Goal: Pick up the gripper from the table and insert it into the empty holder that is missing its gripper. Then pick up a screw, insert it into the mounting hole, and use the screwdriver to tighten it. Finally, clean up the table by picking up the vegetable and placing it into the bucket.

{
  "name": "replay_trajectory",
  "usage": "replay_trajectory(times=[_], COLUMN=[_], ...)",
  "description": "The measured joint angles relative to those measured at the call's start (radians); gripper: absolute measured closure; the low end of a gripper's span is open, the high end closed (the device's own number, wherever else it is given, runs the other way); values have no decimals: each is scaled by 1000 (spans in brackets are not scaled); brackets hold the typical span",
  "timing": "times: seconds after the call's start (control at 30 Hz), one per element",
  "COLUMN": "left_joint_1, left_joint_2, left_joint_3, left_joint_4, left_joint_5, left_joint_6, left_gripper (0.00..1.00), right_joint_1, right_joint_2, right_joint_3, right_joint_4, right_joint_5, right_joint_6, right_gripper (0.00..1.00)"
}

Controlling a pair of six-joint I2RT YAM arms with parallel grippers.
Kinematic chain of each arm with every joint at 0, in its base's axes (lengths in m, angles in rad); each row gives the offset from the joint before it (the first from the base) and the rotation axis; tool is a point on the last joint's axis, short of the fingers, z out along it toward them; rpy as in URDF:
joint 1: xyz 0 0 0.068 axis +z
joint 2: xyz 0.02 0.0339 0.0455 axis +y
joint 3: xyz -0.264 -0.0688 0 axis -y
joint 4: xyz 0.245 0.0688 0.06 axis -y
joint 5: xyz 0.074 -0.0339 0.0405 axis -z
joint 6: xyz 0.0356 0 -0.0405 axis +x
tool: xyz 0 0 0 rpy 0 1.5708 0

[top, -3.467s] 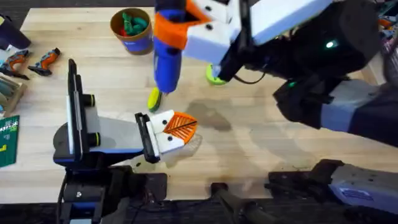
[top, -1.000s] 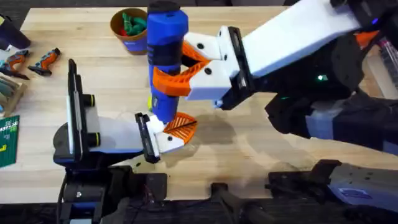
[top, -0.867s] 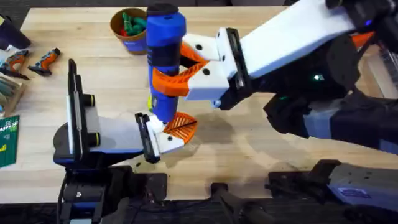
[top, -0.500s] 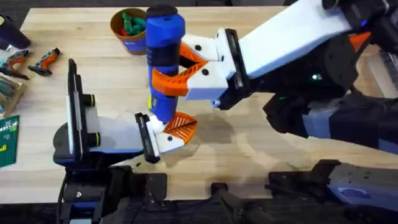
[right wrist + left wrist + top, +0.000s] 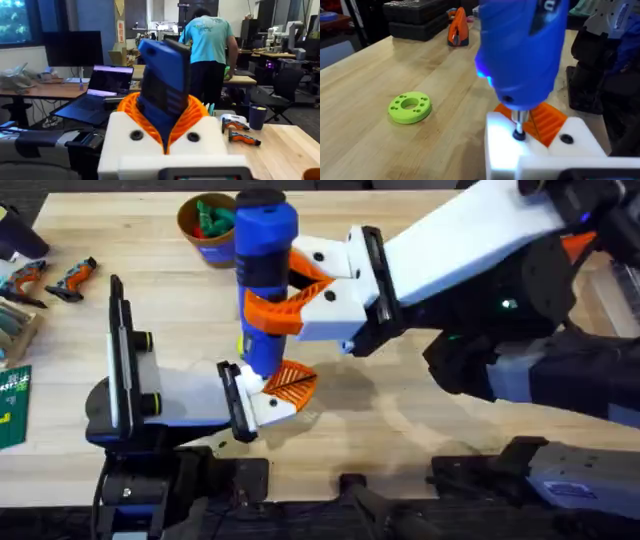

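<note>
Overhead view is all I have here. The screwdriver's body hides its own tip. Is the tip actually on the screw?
Observer: In the left wrist view the metal tip of the screwdriver stands in a hole on top of the white holder, right beside the orange gripper. I cannot tell whether a screw is under it.
Operator: Is the right gripper holding it squarely?
Observer: In the right wrist view the right gripper has its orange pads on both sides of the blue body.
Operator: Where is the green disc?
Observer: The green disc lies flat on the table, apart from the holder.
</note>
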Motion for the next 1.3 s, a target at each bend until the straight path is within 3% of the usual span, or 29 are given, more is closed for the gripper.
replay_trajectory(times=[1.3], left_joint_1=[0], left_joint_2=[0], left_joint_3=[0], left_joint_4=[0], left_joint_5=[0], left_joint_6=[0], left_gripper=[996], right_joint_1=[7], right_joint_2=[0], right_joint_3=[0], right_joint_4=[1], right_joint_5=[-14], right_joint_6=[-12], right_gripper=[973])
